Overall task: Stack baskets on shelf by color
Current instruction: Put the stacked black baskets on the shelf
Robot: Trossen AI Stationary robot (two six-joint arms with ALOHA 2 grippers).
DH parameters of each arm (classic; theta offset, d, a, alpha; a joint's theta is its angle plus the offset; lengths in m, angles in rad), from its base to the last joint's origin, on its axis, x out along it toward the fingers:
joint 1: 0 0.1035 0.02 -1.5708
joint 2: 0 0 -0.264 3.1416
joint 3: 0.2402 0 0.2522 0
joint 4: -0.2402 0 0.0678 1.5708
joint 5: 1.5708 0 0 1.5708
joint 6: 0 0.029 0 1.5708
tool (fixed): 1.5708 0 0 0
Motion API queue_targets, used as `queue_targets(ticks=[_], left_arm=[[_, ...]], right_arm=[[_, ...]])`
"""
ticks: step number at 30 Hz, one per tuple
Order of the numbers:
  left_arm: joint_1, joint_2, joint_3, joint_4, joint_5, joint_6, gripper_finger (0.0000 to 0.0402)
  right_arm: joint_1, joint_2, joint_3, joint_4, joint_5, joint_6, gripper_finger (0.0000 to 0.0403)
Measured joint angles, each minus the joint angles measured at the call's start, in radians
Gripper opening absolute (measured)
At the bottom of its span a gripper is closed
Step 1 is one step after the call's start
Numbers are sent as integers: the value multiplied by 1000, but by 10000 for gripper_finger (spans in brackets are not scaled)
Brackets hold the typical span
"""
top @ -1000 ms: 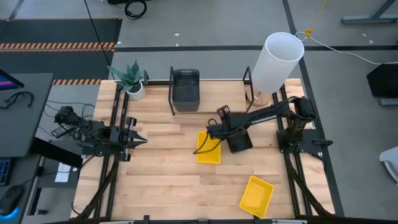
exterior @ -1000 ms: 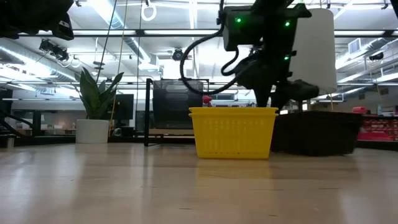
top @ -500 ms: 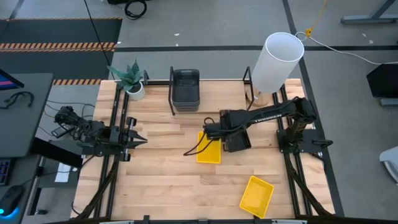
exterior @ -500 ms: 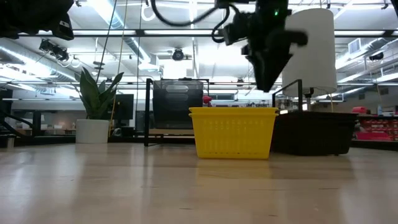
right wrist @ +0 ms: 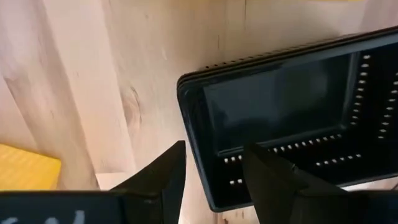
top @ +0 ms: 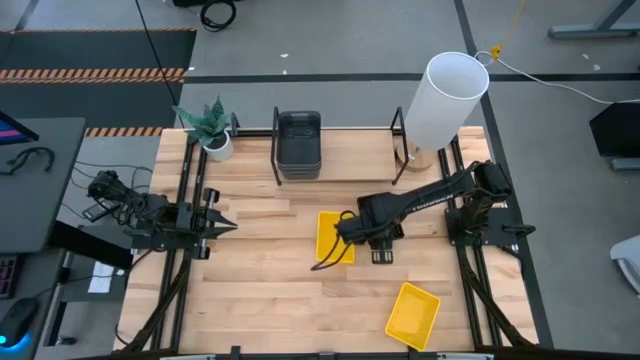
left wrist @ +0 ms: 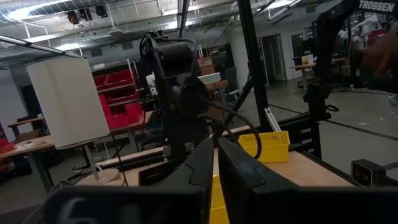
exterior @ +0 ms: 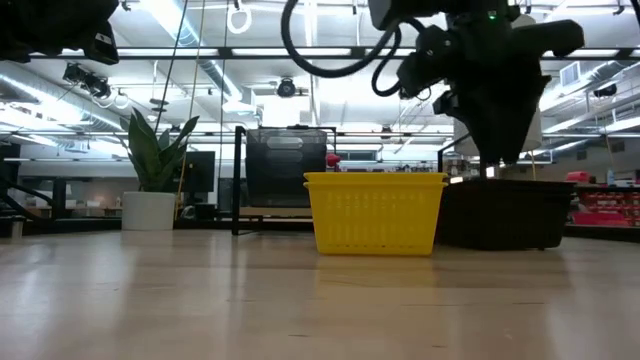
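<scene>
Currently right gripper (right wrist: 211, 171) hovering over table (top: 260, 290) mid-area, fingers spread, straddling one short rim of black perforated basket (right wrist: 292, 118); contact with rim not discernible, nothing lifted. Black basket sitting on table just beside upright yellow basket (top: 331, 237). Second yellow basket (top: 413, 314) lying well apart, near front edge. Dark grey baskets (top: 298, 143) resting on shelf (top: 345, 143) at table rear. Left gripper (top: 222, 224) waiting at left side, fingers pressed together, holding nothing.
</scene>
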Motion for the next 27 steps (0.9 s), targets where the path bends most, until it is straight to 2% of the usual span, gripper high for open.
queue_targets(ticks=[9, 19, 23, 27], left_arm=[[0, 0, 0, 0, 0, 0, 31], [0, 0, 0, 0, 0, 0, 32], [0, 0, 0, 0, 0, 0, 36], [0, 0, 0, 0, 0, 0, 31]], right_arm=[[26, 0, -88, 76, 3, 13, 162], [26, 1, -215, 216, 28, -54, 155], [26, 1, -233, 212, 27, -63, 121], [26, 1, -231, 207, 26, -56, 59]])
